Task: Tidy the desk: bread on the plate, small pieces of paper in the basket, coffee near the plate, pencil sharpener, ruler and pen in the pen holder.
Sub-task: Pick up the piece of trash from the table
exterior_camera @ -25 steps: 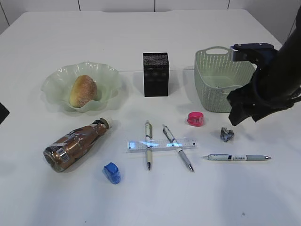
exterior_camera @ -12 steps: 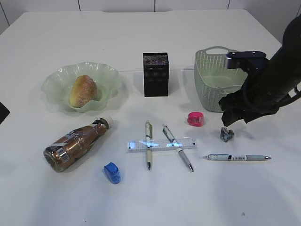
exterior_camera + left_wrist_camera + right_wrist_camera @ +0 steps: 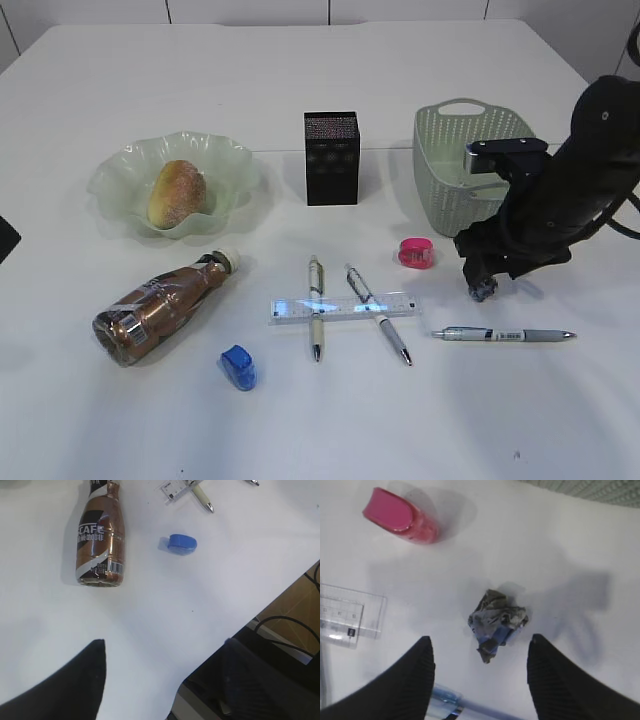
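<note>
Bread (image 3: 177, 193) on plate (image 3: 120, 175)

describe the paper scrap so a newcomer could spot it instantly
Find the pale green basket at the desk's right rear; in front of it hangs the right gripper, jaws open. Between its fingers lies the paper scrap, a crumpled grey-blue wad, unlike the smooth pink sharpener beside it.

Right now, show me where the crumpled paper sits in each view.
Exterior view: paper wad at right, below the basket, under the right arm.
Left wrist view: not in it.
Right wrist view: centre, between the tool's fingers.
Shared landmark: pink sharpener, left of the wad.
</note>
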`<action>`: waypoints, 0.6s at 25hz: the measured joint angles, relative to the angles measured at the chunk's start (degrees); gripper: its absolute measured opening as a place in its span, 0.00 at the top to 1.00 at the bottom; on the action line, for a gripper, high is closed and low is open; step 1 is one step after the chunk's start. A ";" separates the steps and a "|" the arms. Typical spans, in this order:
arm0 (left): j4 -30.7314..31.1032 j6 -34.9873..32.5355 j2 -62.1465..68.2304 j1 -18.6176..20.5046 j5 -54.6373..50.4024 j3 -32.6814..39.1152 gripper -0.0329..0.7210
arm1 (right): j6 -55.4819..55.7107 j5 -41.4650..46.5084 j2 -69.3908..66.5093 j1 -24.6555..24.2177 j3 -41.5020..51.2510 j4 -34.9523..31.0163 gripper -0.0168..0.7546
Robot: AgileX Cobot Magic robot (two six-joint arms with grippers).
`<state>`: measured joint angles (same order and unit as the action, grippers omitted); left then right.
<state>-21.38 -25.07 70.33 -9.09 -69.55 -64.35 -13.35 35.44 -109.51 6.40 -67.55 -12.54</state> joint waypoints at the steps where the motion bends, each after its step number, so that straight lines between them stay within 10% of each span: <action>1: 0.00 0.00 0.00 0.00 0.00 0.00 0.28 | 0.00 0.00 0.00 0.00 0.00 0.00 0.37; 15: 0.00 0.00 0.00 0.00 0.11 0.00 0.28 | 0.00 -4.59 -2.85 0.00 0.00 1.08 0.37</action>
<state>-21.38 -25.07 70.33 -9.09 -69.44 -64.35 -13.35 30.84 -112.35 6.40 -67.55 -11.46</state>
